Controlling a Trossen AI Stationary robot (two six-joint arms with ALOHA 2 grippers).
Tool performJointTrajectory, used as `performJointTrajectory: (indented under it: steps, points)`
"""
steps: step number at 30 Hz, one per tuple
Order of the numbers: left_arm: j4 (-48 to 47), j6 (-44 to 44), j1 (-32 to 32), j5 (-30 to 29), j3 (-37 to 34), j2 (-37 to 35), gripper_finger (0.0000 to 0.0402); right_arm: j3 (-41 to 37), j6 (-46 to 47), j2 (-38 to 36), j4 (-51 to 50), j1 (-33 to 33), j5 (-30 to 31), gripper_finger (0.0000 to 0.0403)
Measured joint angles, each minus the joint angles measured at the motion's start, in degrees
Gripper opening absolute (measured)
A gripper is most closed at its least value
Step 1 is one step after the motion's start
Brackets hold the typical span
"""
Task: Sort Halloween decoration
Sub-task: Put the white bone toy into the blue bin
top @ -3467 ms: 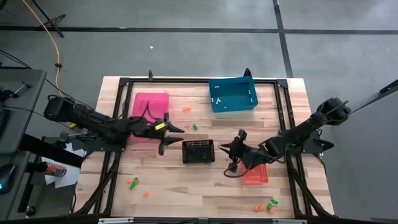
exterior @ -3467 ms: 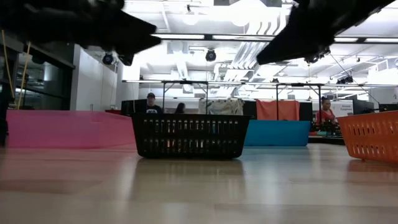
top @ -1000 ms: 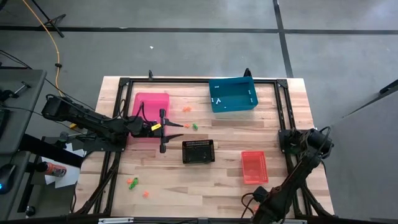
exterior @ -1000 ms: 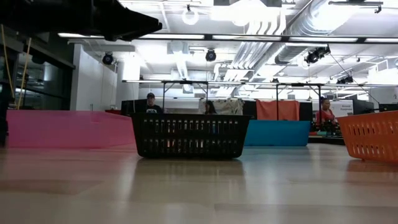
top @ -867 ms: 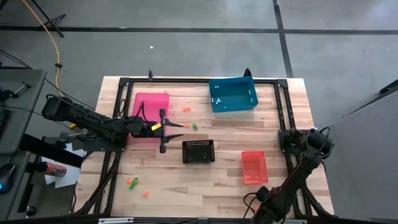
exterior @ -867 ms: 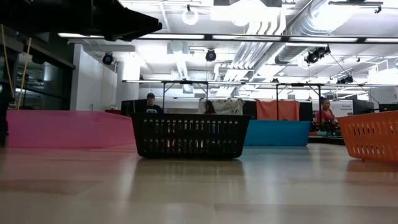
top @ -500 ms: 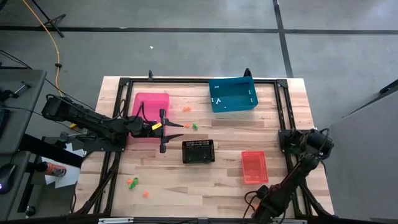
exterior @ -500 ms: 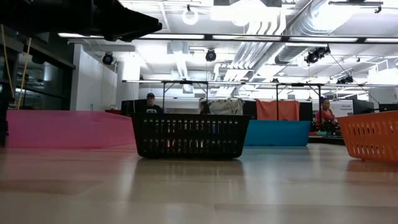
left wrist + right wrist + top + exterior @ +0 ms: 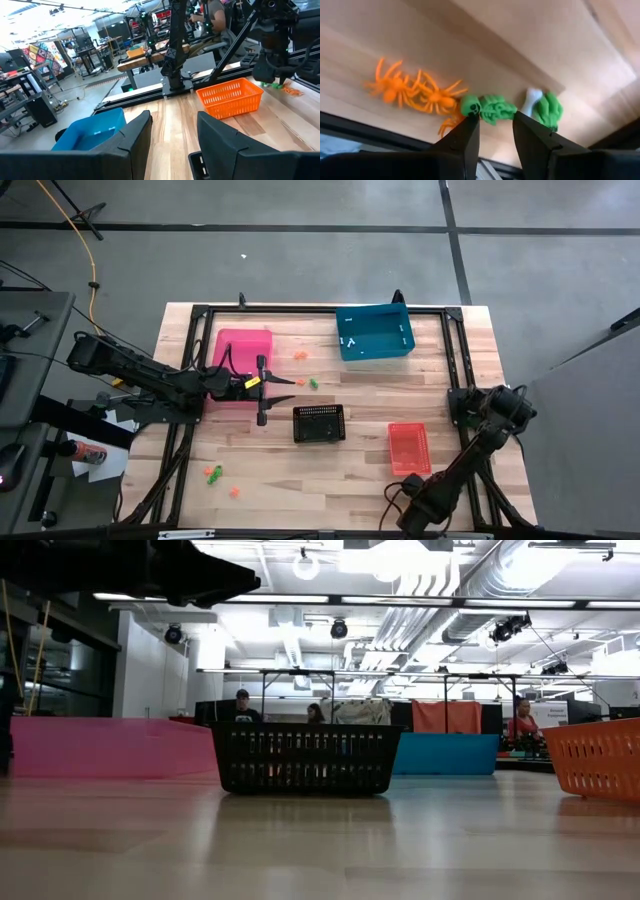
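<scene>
left gripper (image 9: pixel 268 392): hangs over the tabletop (image 9: pixel 330 470) just beside the pink bin (image 9: pixel 238 352), at 10 o'clock from the black basket (image 9: pixel 319 423); jaws spread, nothing between them in the left wrist view.
loose trinkets, mid-table: an orange and a green piece (image 9: pixel 306 382) lie just off the left jaws at about 2 o'clock; more orange and green ones (image 9: pixel 213 474) sit near the 7 o'clock corner.
right gripper (image 9: pixel 496 131): low at the 5 o'clock edge of the tabletop, arm folded down and forward from its base.
target cluster: green skeleton (image 9: pixel 490 108) lies crosswise right ahead of the right jaws, its long axis across the gap; orange spiders (image 9: pixel 412 92) to one side, a second green piece with a white bone (image 9: pixel 543 106) to the other.
right jaws: parted, pinching nothing yet.
nearer arm: the right, by far, for this cluster.
judgement: next move looks like a short drop onto the skeleton; crowding spiders could get caught too.
</scene>
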Motion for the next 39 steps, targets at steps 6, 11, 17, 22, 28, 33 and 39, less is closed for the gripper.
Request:
performJointTrajectory:
  steps: [6, 11, 17, 22, 28, 33, 39]
  points:
    - [0.0, 0.0, 0.0, 0.0, -0.02, 0.0, 0.0144, 0.04, -4.17, 0.0, -0.76, -2.46, 0.84, 0.0112]
    - [0.0, 0.0, 0.0, 0.0, -0.02, 0.0, 0.0144, 0.07, -7.58, -0.07, -0.89, -3.98, 4.24, 0.0112]
    - [-0.3, 0.02, 0.0, 0.0, -0.02, 0.0, 0.0144, 0.11, -10.44, -0.09, -1.03, -4.15, 2.4, 0.0112]
    - [-0.48, 0.02, 0.0, 0.0, -0.04, 0.0, 0.0144, 0.11, -8.07, -0.09, -1.94, -1.02, 0.09, 0.0112]
    - [-0.46, 0.02, 0.0, 0.0, -0.04, 0.0, 0.0144, 0.07, -3.78, -0.07, -5.55, 0.78, 0.27, 0.0112]
    - [-0.44, 0.02, 0.0, 0.0, -0.04, 0.0, 0.0144, 0.07, -4.48, -0.07, -5.39, 0.0, 3.13, 0.0112]
    - [-0.44, 0.04, 0.0, 0.0, -0.04, 0.0, 0.0144, 0.07, -8.34, -0.07, -5.46, -1.8, 6.27, 0.0112]
